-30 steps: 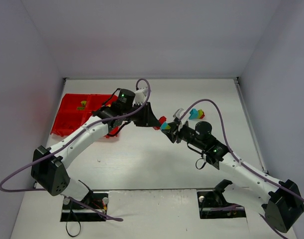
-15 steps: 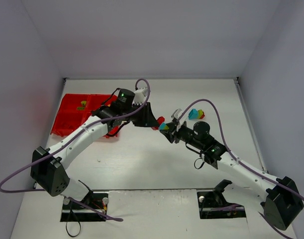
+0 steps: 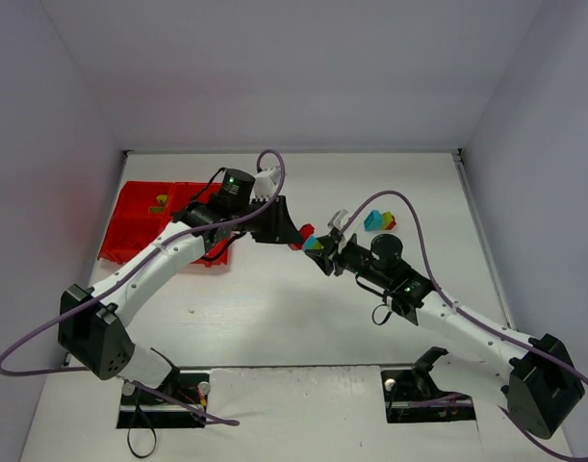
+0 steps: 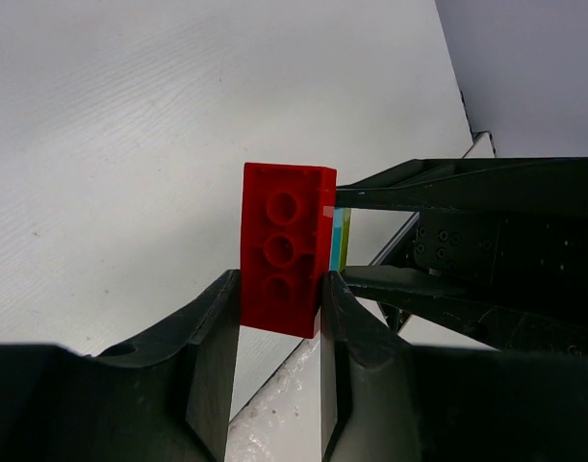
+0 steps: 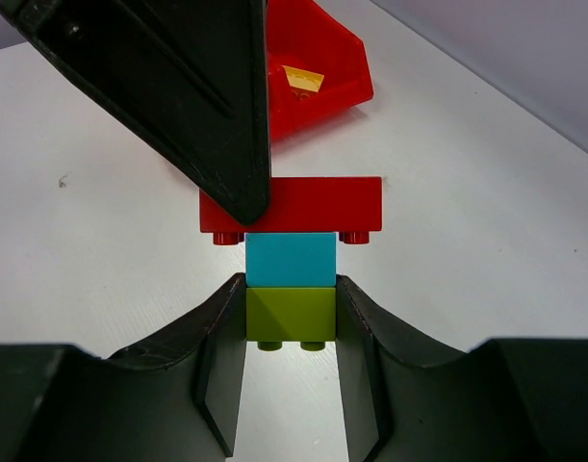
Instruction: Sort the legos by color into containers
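Observation:
A stack of three legos hangs in the air between my grippers: a red brick (image 4: 286, 248), a teal-blue brick (image 5: 291, 260) and a lime green brick (image 5: 291, 313), still joined. My left gripper (image 4: 279, 289) is shut on the red brick (image 3: 298, 235). My right gripper (image 5: 291, 300) is shut on the green brick, with the teal one just beyond its fingertips. In the top view the grippers meet tip to tip, left (image 3: 292, 234) and right (image 3: 319, 246), right of the red tray (image 3: 130, 236). The tray (image 5: 318, 58) holds a yellow brick (image 5: 301, 80).
A small cluster of loose bricks, teal, yellow and red (image 3: 376, 220), lies on the table behind my right wrist. The tray's far compartment holds small yellow and green bricks (image 3: 160, 202). The left arm's body hides the tray's right side.
Both grippers have shifted a little to the left together, carrying the joined stack with them. Both grips are unchanged.

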Controlling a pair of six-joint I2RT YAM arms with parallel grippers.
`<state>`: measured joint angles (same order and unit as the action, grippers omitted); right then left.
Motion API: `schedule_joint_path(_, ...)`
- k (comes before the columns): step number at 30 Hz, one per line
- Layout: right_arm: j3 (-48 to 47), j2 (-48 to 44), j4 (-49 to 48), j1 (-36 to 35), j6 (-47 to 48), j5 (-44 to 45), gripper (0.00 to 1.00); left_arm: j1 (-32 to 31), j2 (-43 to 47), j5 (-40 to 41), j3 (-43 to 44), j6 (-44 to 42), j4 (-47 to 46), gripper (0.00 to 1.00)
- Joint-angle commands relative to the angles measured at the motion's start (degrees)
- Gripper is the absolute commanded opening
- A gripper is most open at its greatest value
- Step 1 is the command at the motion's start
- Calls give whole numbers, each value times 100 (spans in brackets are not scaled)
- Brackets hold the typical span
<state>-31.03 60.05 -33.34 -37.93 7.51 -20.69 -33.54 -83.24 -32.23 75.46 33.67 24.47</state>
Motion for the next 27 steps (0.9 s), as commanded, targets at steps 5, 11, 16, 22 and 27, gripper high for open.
schedule_joint_path(5, -35, 112, -50, 23, 67, 118, 0, 339, 493, -11, 417, -132, -136, 0)
schedule_joint_path(11, -35, 95, -76, 23, 58, 100, 0, 339, 379, -64, 373, -71, -118, 24)
schedule_joint_path(16, -26, 68, -85, 23, 49, 91, 0, 331, 291, -47, 303, -10, -118, 42)
schedule_joint_path(22, -26, 59, -85, 23, 49, 144, 0, 348, 308, 128, 303, -45, -92, 42)
schedule_joint_path(27, -35, 59, -15, 23, 40, 319, 0, 348, 318, 979, 206, -343, 295, 48)
